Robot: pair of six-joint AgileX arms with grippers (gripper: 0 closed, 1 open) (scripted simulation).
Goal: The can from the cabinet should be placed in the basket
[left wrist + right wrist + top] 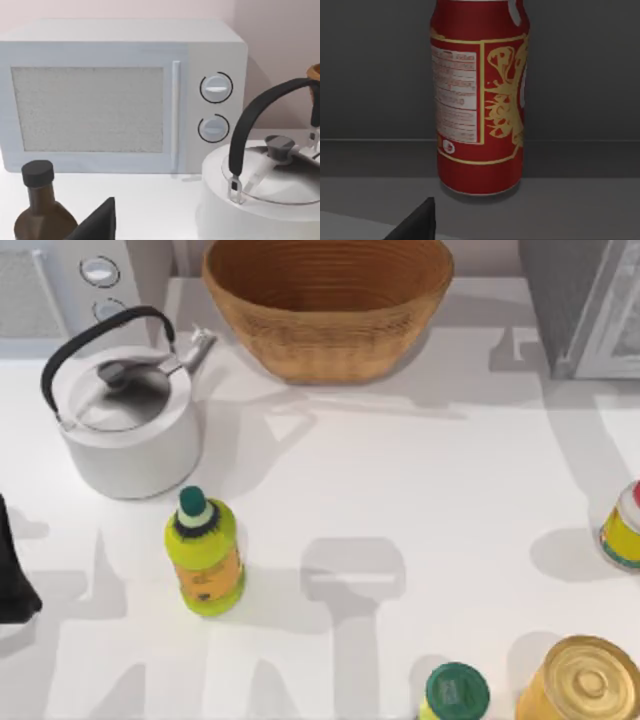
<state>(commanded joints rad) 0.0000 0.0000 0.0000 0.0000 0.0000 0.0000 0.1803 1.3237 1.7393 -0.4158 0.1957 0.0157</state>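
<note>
We saw the can (479,97) standing upright inside the dark cabinet (585,305); the basket (328,302) held nothing. The kettle (130,420) stood left of the basket. We could not tell either gripper's grip state.

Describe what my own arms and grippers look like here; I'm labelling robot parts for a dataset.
Little of them is on camera. The left arm is a matte black, angular shape at the table's left edge in the top view, with no cables or markings visible. In each wrist view a black, wedge-shaped fingertip pokes in: the left gripper's fingertip and the right gripper's fingertip. Both are plain and unmarked.
</note>
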